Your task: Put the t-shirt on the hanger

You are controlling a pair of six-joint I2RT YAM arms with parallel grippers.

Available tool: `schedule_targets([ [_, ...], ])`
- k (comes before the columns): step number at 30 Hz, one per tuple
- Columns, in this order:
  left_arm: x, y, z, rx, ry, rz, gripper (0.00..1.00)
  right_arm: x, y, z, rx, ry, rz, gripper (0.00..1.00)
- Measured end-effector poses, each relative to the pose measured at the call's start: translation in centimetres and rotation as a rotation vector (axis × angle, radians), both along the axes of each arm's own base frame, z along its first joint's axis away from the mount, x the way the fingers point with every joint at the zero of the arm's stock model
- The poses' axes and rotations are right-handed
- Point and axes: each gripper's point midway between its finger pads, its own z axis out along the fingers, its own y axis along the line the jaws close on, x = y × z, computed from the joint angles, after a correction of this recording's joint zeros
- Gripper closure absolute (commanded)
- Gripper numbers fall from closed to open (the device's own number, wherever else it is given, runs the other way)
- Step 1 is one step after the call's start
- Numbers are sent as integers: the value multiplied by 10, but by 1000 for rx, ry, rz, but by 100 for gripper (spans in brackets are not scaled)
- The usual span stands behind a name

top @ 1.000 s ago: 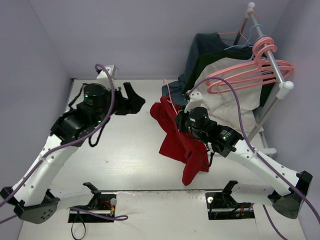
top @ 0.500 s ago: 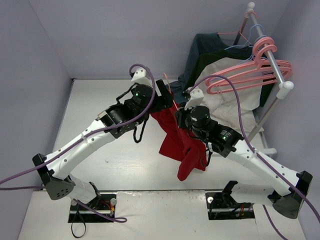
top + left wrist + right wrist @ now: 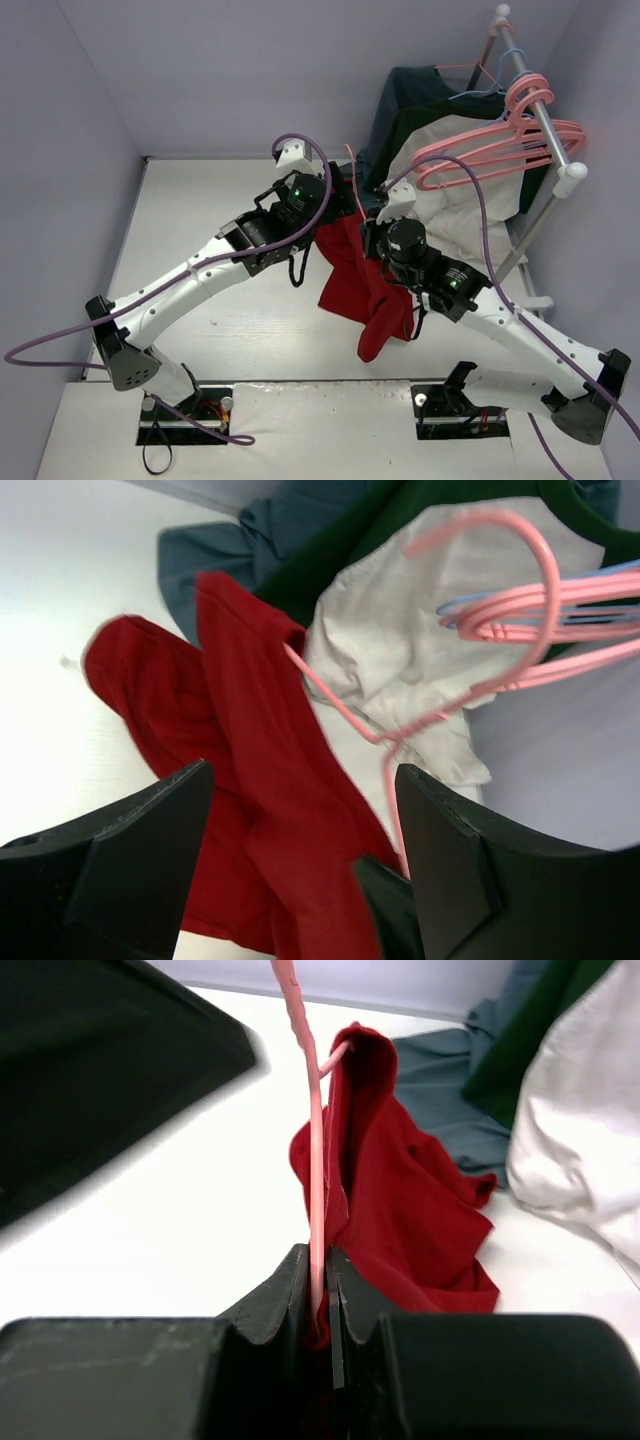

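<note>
Right gripper (image 3: 318,1260) is fully closed on the hanger (image 3: 315,1160), pinching one thin pink rod of it right at the fingertips. The rod runs straight up out of the right wrist view, and a short branch goes off into the top fold of the t-shirt (image 3: 360,285). The shirt is bunched and hangs off that hanger arm, right in front of the right gripper. Its long end trails toward the near edge, and the lower folds look to be resting on the table (image 3: 180,200). Left gripper (image 3: 302,780) is spread wide with nothing in it. It sits just beside the shirt's upper edge, and in its own camera the shirt and hanger rod show in the gap between the fingers. I can't tell whether a finger touches the cloth. The table is plain white, with pale lilac walls (image 3: 250,70) on three sides. At far right is a rack rail (image 3: 535,105) carrying spare pink hangers (image 3: 500,150) and a thin blue hanger (image 3: 492,88). A dark blue-grey garment (image 3: 405,95) and a cream-and-dark-green garment (image 3: 460,205) hang below it, just behind the shirt.
</note>
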Motion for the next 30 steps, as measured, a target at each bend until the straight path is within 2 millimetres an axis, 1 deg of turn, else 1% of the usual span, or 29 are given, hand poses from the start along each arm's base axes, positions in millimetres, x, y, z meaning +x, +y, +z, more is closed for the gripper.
schedule_targets([
  [3, -2, 18, 6, 44, -33, 30, 31, -5, -12, -4, 10, 13, -40, 100],
  [5, -6, 39, 20, 79, -78, 57, 31, -9, -19, -3, 32, 25, -67, 100],
  [7, -14, 65, 42, 105, -135, 88, 31, -18, -34, -4, 55, 37, -106, 100],
  [10, -30, 110, 75, 122, -221, 149, 31, -34, -67, -3, 88, 35, -190, 100],
  [12, -42, 142, 95, 126, -269, 201, 31, -43, -90, 0, 103, 21, -259, 100],
  [14, -52, 169, 105, 134, -297, 250, 31, -47, -111, 4, 111, 2, -335, 100],
  [17, -61, 196, 108, 156, -312, 309, 31, -51, -136, 6, 105, -19, -442, 100],
  [19, -66, 208, 106, 175, -312, 330, 31, -51, -148, 5, 85, -28, -502, 100],
  [21, -67, 213, 103, 196, -306, 340, 31, -51, -158, 5, 56, -32, -552, 100],
  [27, -66, 215, 89, 264, -280, 341, 31, -47, -182, 17, 38, -61, -689, 100],
  [30, -63, 211, 82, 306, -270, 331, 31, -43, -192, 34, 33, -90, -770, 100],
])
